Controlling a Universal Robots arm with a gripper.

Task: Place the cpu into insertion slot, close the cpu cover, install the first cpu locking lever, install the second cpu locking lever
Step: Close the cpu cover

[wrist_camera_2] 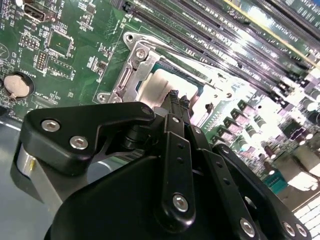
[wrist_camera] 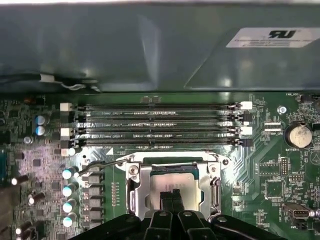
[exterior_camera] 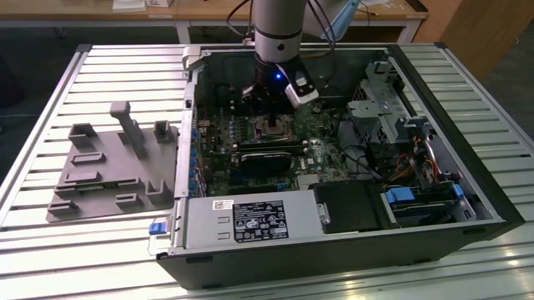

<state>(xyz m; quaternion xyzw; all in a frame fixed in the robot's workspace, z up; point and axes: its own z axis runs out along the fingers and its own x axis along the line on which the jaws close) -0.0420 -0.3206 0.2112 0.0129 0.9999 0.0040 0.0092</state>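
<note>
In the exterior view, a computer case (exterior_camera: 488, 206) sits centre-right on a table (exterior_camera: 84, 262), a stand (exterior_camera: 109, 169) at left, the gripper (exterior_camera: 269, 114) above the socket (exterior_camera: 272, 130) inside.

Likely a robotics lab: opened computer case (exterior_camera: 334, 257) on slatted metal table (exterior_camera: 125, 65).

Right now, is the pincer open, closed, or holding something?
Pincer: closed, fingertips together over the cpu, nothing visibly held.
</note>
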